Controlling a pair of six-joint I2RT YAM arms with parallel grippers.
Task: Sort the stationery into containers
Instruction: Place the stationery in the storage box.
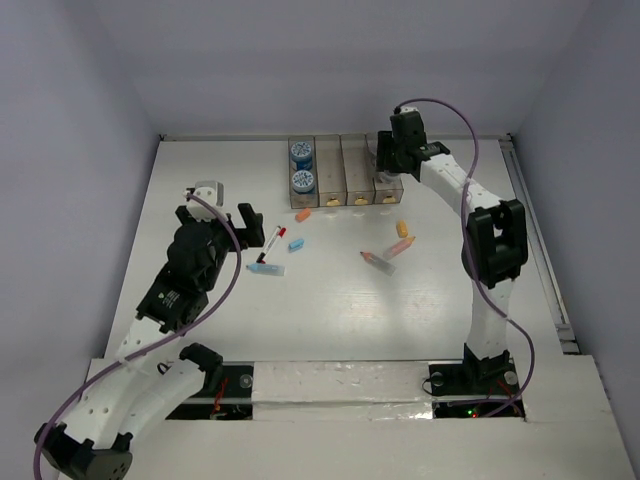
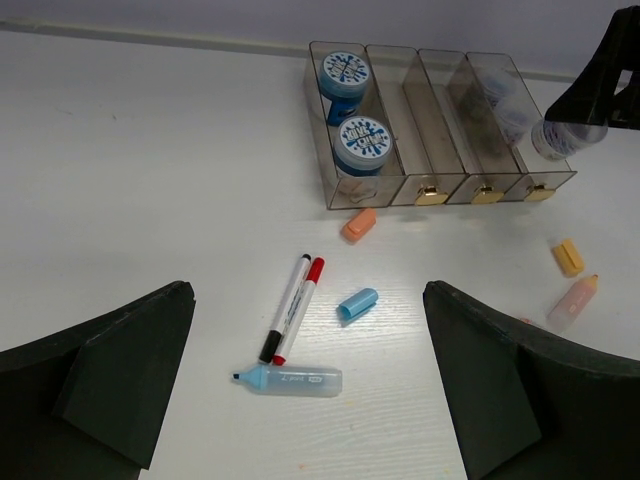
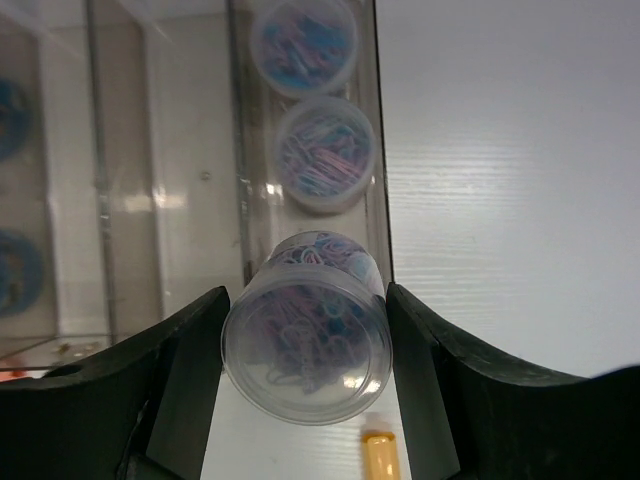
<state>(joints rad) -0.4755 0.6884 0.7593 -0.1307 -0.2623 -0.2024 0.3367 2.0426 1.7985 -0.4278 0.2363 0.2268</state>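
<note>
Four joined translucent bins (image 1: 342, 168) stand at the back. The leftmost bin (image 2: 330, 150) holds two blue-topped jars (image 2: 360, 142). My right gripper (image 3: 305, 345) is shut on a translucent round tub of clips (image 3: 307, 340), held tilted over the near end of the rightmost bin (image 3: 378, 120), which holds two more tubs (image 3: 322, 155). My left gripper (image 2: 308, 340) is open and empty. It hovers over a red-capped marker (image 2: 303, 300), a black-capped marker (image 2: 285, 310), an uncapped light-blue highlighter (image 2: 295, 380) and its blue cap (image 2: 357, 303).
An orange cap (image 2: 358, 224) lies in front of the bins. An orange stick (image 2: 568, 257) and a pink highlighter (image 2: 573, 298) lie to the right, below my right arm (image 1: 490, 240). Walls close the table at the back and sides.
</note>
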